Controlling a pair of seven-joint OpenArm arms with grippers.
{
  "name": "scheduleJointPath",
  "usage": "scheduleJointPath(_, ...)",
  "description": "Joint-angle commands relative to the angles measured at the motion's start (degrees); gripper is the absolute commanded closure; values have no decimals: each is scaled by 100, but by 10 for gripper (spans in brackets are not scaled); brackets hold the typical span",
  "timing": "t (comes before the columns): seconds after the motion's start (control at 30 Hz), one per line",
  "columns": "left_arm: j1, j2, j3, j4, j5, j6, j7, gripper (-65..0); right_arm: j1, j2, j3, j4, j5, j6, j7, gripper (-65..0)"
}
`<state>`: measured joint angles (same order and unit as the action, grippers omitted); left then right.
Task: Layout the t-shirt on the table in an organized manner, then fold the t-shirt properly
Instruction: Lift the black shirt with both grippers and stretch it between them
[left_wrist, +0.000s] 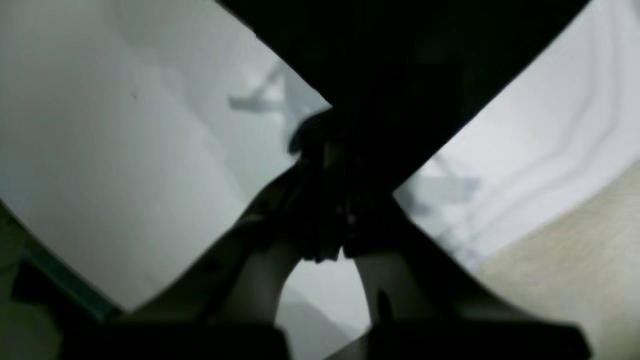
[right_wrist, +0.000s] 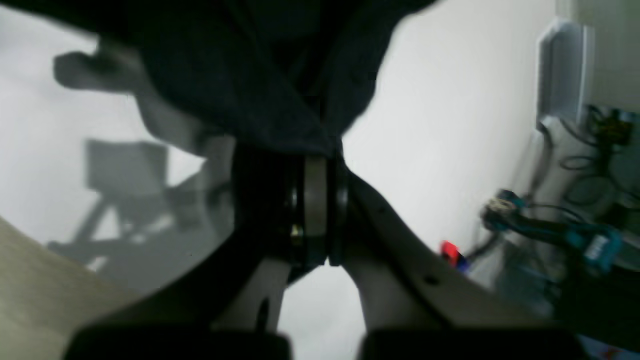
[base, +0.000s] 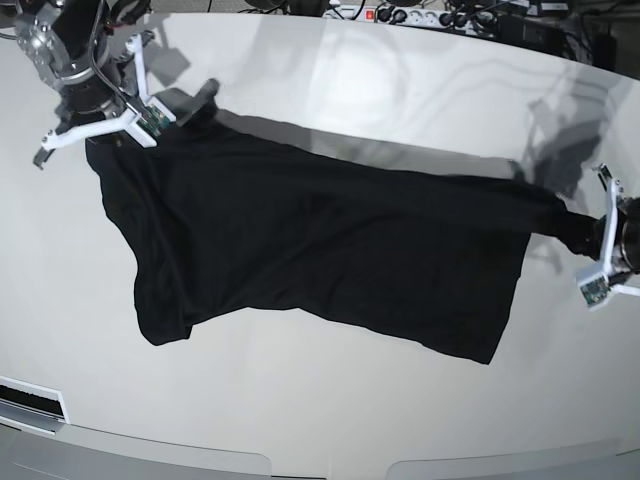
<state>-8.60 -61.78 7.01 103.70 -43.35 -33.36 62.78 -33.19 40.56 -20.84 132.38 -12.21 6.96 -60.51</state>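
The black t-shirt (base: 320, 240) is pulled out long across the white table (base: 300, 400), running from the far left to the right edge. At the far left my right gripper (base: 100, 138) is shut on one end of it; in the right wrist view the cloth (right_wrist: 260, 75) bunches out of the closed gripper (right_wrist: 320, 150). My left gripper (base: 580, 233), at the right edge, is shut on the other end, where the fabric narrows to a twisted point. In the left wrist view the dark cloth (left_wrist: 400, 60) fans away from the closed gripper (left_wrist: 327, 165). The shirt's lower edge hangs slack and wrinkled.
A power strip with cables (base: 400, 15) lies along the table's far edge. Beside the table in the right wrist view are cables and teal equipment (right_wrist: 550, 235). Beige floor (left_wrist: 575, 260) shows past the table edge (left_wrist: 480, 260) near my left gripper.
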Motion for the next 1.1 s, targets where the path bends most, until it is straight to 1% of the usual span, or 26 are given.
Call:
scheduleJointPath(0.0, -76, -142, -107, 50, -155, -68, 142, 0, -109, 83, 26, 103, -72, 116, -111, 0)
scheduleJointPath(0.03, -74, -142, -114, 44, -302, -186, 330, 0, -201, 98, 26, 103, -72, 251, -243, 0)
scheduleJointPath(0.07, -63, -140, -114, 37, -398, -304, 509, 0, -284, 125, 26, 103, -74, 295, -382, 0)
scheduleJointPath(0.13, -28, -142, -114, -4, -470, -452, 662, 0, -446, 157, 33, 103, -118, 227, -623, 0)
scheduleJointPath(0.2, 79, -140, -114, -61, -625, -452, 678, 0, -627, 151, 33, 103, -122, 157, -636, 0)
scheduleJointPath(0.23, 188, -140, -114, -83, -780, -457, 688, 0, -723, 151, 31, 103, -24, 256, -619, 0)
scheduleJointPath(0.3, 481, -140, -114, -92, -1075, -487, 866, 0, -881, 151, 31, 103, 345, 586, -619, 0)
scheduleJointPath(0.37, 817, -140, -114, -96, -1303, -616, 1084, 0, -1019, 151, 31, 101, 846, 907, -616, 0)
scheduleJointPath(0.47, 1287, -138, -114, -96, -1515, -664, 1204, 0, -1010, 149, 31, 96, 1672, 1416, -573, 0)
scheduleJointPath(0.53, 1497, -138, -114, -96, -1580, -664, 1176, 0, -1008, 149, 31, 96, 1779, 1803, -153, 0)
scheduleJointPath(0.57, 1545, -131, -114, -96, -1576, -664, 1049, 0, -992, 149, 33, 96, 1738, 2006, 155, 0)
scheduleJointPath(0.6, 1519, -122, -114, -94, -1403, -664, 719, 0, -953, 151, 33, 96, 1513, 2175, 529, 0)
scheduleJointPath(0.63, 1405, -122, -114, -85, -1110, -664, 166, 0, -861, 146, 33, 96, 1106, 2225, 918, 0)
scheduleJointPath(0.67, 1207, -122, -114, -79, -758, -664, -514, 0, -704, 149, 33, 96, 562, 2063, 1233, 0)
scheduleJointPath(0.7, 916, -111, -114, -55, -345, -468, -1163, 0, -450, 149, 48, 103, -68, 1620, 1346, 0)
scheduleJointPath(0.73, 507, -74, -116, 2, 162, -72, -1652, 0, -129, 153, 98, 125, -713, 914, 1318, 0)
scheduleJointPath(0.77, -33, -11, -125, 103, 743, 334, -1963, 0, 236, 188, 219, 181, -1325, -74, 1200, 0)
scheduleJointPath(0.8, -605, 24, -160, 197, 1200, 841, -2087, 0, 595, 289, 428, 262, -1849, -1049, 1045, 0)
scheduleJointPath(0.83, -1220, 22, -195, 247, 1460, 1388, -2120, 0, 881, 433, 706, 262, -2240, -1792, 859, 0)
scheduleJointPath(0.87, -1821, 20, -243, 245, 1554, 1882, -2083, 0, 1113, 588, 1049, 262, -2468, -2371, 654, 0)
scheduleJointPath(0.9, -2347, 24, -310, 203, 1574, 2262, -1967, 0, 1261, 728, 1425, 262, -2516, -2789, 463, 0)
scheduleJointPath(0.93, -2778, 44, -372, 144, 1565, 2448, -1853, 0, 1322, 804, 1784, 262, -2514, -3008, 341, 0)
scheduleJointPath(0.97, -3077, 52, -404, 76, 1537, 2481, -1738, 0, 1311, 817, 2100, 262, -2509, -3047, 334, 0)
scheduleJointPath(1.0, -3265, 50, -404, -7, 1416, 2463, -1631, 0, 1276, 817, 2345, 262, -2404, -3025, 352, 0)
scheduleJointPath(1.03, -3327, 55, -404, -101, 1250, 2369, -1561, 0, 1268, 817, 2522, 262, -2138, -2931, 365, 0)
scheduleJointPath(1.07, -3289, 81, -404, -201, 1091, 2177, -1547, 0, 1266, 815, 2632, 262, -1744, -2769, 391, 0)
